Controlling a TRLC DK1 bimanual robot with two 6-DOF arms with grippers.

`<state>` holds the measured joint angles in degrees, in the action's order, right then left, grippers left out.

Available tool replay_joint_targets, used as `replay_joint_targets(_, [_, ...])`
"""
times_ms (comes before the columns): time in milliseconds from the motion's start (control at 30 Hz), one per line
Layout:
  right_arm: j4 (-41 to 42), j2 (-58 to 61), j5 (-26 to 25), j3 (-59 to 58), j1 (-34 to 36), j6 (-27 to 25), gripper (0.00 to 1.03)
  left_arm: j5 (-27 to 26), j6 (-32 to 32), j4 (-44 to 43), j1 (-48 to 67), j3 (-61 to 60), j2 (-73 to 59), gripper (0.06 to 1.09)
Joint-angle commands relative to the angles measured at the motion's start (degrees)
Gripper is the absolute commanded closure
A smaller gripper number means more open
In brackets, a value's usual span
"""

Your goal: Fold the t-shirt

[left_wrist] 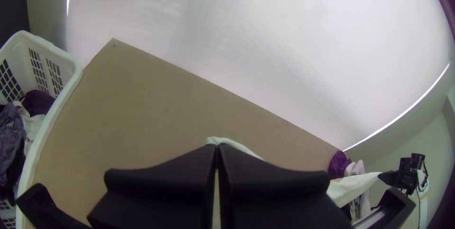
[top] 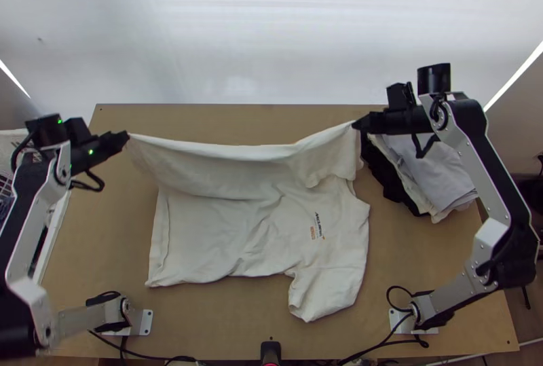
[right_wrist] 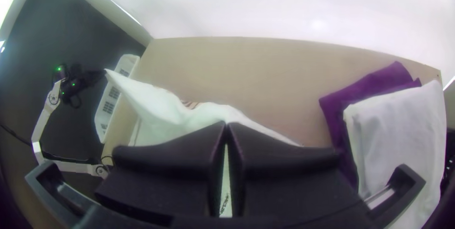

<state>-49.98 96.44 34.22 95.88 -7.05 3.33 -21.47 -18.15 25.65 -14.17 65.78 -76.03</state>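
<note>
The off-white t-shirt [top: 231,230] lies on the table with its far side lifted and stretched between both grippers, a sleeve and chest print facing up nearer the right arm. My left gripper [top: 126,136] is shut on the raised hem corner; in the left wrist view the left gripper [left_wrist: 217,147] has cloth [left_wrist: 232,144] showing just beyond its tips. Over at the shoulder or sleeve end, my right gripper [top: 356,125] is shut on the shirt; in the right wrist view the right gripper [right_wrist: 226,125] closes on cloth [right_wrist: 166,115] that slopes off toward the left arm.
A stack of folded clothes [top: 434,176] lies at the table's right, beneath the right arm's gripper. A white laundry basket [left_wrist: 57,110] with clothes in it stands at the left edge. Bare wooden table [top: 203,118] shows behind the raised cloth.
</note>
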Motion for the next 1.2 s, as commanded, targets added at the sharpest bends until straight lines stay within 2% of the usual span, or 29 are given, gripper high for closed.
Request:
replay_joint_targets(0, [4.36,7.79,-2.75,5.99,-0.25,1.15,1.0,1.17,0.05,-2.71,0.64,11.57,-14.59,1.05])
replay_joint_targets(400, [4.8,23.35,-5.56,20.05,0.11,2.73,1.0,4.78,-0.04,-7.19,1.43,22.99,-33.04,1.05])
replay_joint_targets(600, [4.1,27.66,-5.56,19.52,-0.42,3.79,1.0,5.57,1.19,-2.36,3.01,22.29,-38.32,1.05])
replay_joint_targets(733, [3.75,27.75,-5.48,17.59,-0.77,3.87,1.0,5.65,2.51,-1.39,3.28,19.91,-37.96,1.05])
replay_joint_targets(933, [-1.62,24.85,-5.48,15.48,-1.04,3.52,1.0,5.04,4.09,1.77,3.28,16.75,-32.87,1.05])
replay_joint_targets(1033, [-3.9,22.65,-5.56,12.85,-1.12,2.99,1.0,4.69,5.94,5.82,3.01,16.05,-31.11,1.05])
replay_joint_targets(1167, [-3.99,18.78,-5.56,7.22,-1.3,2.73,1.0,4.34,9.36,6.69,2.22,12.44,-28.38,1.05])
